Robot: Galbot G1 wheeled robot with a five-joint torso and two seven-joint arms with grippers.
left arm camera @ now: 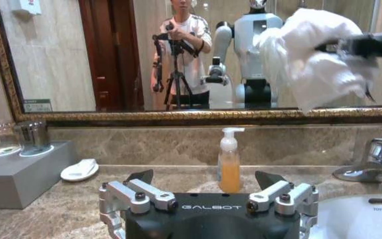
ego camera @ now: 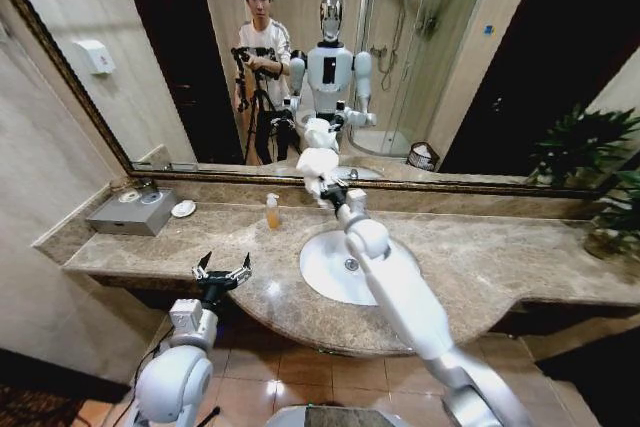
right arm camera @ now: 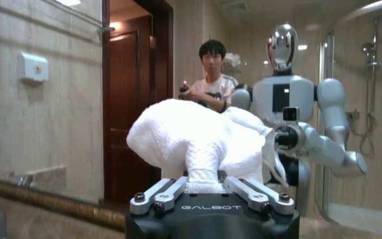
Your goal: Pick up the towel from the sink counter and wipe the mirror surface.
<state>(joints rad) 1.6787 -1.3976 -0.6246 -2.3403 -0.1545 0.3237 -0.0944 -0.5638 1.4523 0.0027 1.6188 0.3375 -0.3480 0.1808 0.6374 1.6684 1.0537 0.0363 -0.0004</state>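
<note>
White glossy arm links with rounded grey joints, black left gripper (left arm camera: pixel 207 191) with silver screwed finger brackets, black right gripper (right arm camera: pixel 206 191), white GALBOT lettering below the fingers

Obstacles: your soap bottle (ego camera: pixel 272 212) and faucet (left arm camera: pixel 370 167) stand by the mirror (ego camera: pixel 480 57) | free: bare sink counter (ego camera: pixel 500 257) right of basin (ego camera: pixel 335 267).

Hotel-style bathroom, marble desk (ego camera: pixel 480 257) w/ oval basin (ego camera: pixel 322 269) & chrome faucet (left arm camera: pixel 373 162), wide framed mirror (ego camera: pixel 180 67), soap pump (left arm camera: pixel 229 162), glasses on tray (left arm camera: pixel 18 169), soap dish (ego camera: pixel 183 209), glass shower reflected, tiled floor, potted plant (ego camera: pixel 610 207)
</note>
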